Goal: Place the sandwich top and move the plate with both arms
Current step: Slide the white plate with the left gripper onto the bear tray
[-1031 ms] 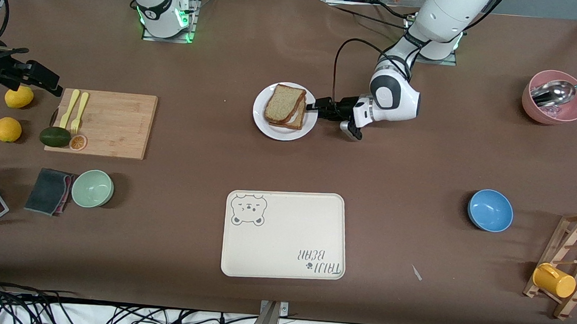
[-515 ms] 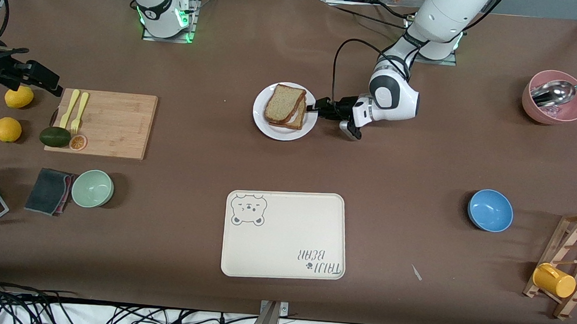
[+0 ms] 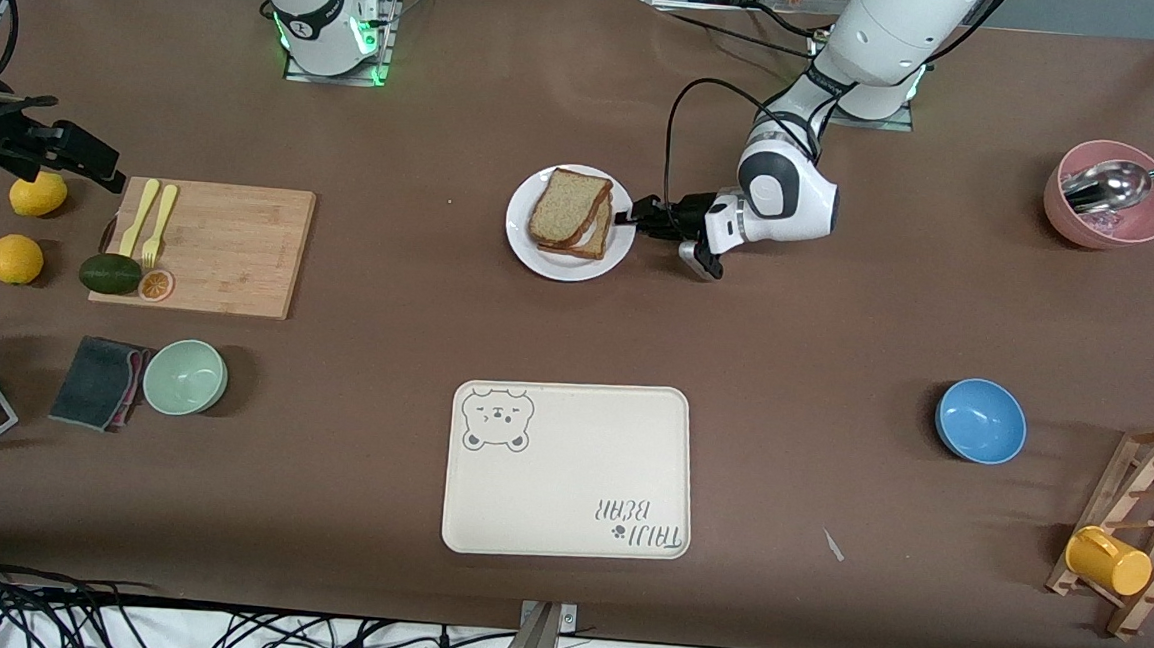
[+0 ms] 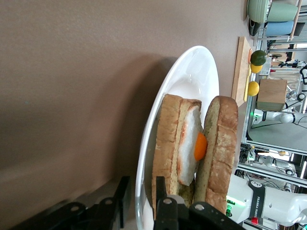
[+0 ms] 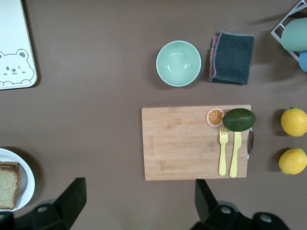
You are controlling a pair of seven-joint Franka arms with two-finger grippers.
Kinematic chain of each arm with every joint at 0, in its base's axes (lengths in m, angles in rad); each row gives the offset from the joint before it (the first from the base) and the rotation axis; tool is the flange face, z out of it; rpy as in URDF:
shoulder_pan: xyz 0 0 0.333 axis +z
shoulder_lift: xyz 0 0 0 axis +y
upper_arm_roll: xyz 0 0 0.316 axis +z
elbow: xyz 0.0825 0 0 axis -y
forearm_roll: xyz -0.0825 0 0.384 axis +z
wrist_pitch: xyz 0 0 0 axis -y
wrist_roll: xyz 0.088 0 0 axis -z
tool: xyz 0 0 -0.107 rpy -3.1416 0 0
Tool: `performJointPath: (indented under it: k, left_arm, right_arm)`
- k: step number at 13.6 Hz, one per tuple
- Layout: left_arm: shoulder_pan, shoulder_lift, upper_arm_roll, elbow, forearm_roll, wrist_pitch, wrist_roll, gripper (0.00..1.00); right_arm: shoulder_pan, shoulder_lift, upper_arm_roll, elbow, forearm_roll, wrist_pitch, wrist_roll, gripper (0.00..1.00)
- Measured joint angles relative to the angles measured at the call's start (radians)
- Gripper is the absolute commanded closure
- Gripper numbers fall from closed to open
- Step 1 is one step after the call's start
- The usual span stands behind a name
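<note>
The plate (image 3: 568, 253) sat on the brown worktop (image 3: 838, 310) a little above the middle of the front frame, with the sandwich top (image 3: 566, 208) lying on a toast slice with a fried egg (image 4: 188, 146). In the left wrist view, the egg's orange yolk showed between the two slices. The left gripper (image 3: 636, 217) reached in low at the plate's edge toward the left arm's end of the worktop; its jaws straddled the plate's rim, one finger (image 4: 123, 194) under it and one over it, but whether they had closed onto the rim could not be told. The right gripper (image 5: 139, 194) waited high at the left edge of the front frame, over the worktop near the cutting board (image 3: 213, 247), its jaws spread wide and empty. The bear-print tray (image 3: 568, 469) lay lower in the frame, nearer the front camera.
</note>
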Motion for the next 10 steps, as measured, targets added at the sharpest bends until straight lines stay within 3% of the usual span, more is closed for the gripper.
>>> performJointPath:
  k: [7,10]
  left_arm:
    - [0.0,0.0,0.0,0.0,0.0,0.001,0.006,0.99]
    - [0.0,0.0,0.0,0.0,0.0,0.001,0.008,1.0]
  right_arm:
    - [0.0,0.0,0.0,0.0,0.0,0.0,0.0,0.0]
    - [0.0,0.0,0.0,0.0,0.0,0.0,0.0,0.0]
